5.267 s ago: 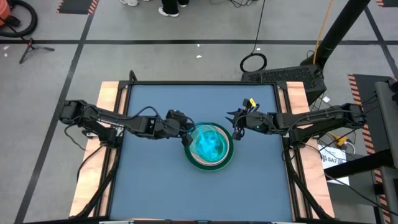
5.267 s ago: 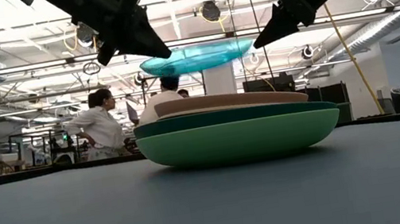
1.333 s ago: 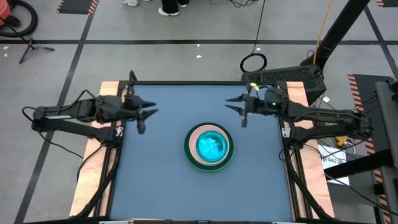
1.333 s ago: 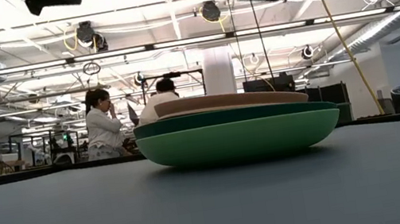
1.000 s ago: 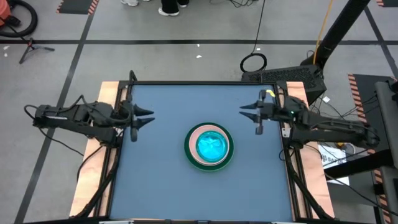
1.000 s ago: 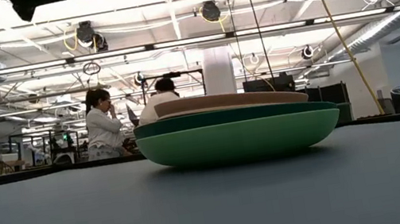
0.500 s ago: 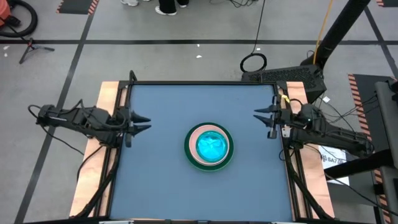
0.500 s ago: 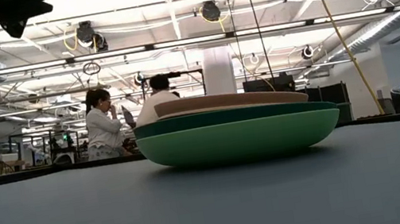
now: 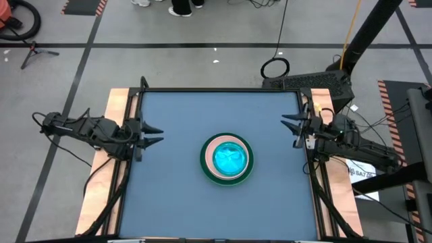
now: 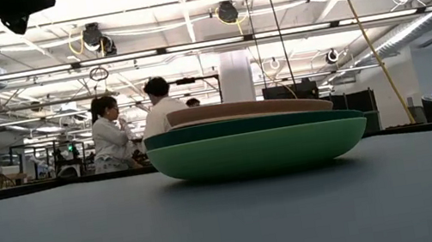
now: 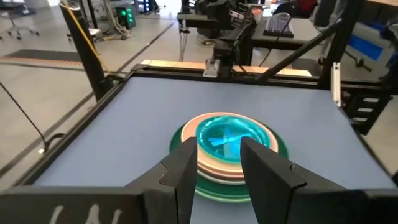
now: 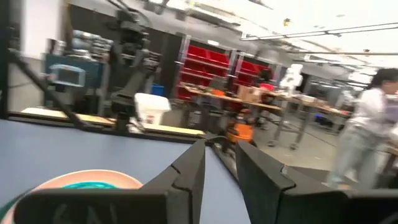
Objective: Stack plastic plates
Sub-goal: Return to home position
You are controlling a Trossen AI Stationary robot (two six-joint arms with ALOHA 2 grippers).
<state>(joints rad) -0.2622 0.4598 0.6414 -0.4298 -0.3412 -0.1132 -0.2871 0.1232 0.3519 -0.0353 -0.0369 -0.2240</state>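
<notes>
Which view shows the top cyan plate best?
The high view: the cyan plate shows whole from above. Left wrist view: slanted, partly covered. Right wrist view: only an edge. Low view: hidden.

One stack of plastic plates [image 9: 228, 158] sits on the one table [image 9: 175, 202]. Four colours can be counted in it: light green, dark green, pink and cyan. The full number of plates cannot be told. There are two grippers, the left gripper [image 9: 158, 135] and the right gripper [image 9: 289, 129], and at least two people [image 10: 106, 140] in the room behind.
</notes>
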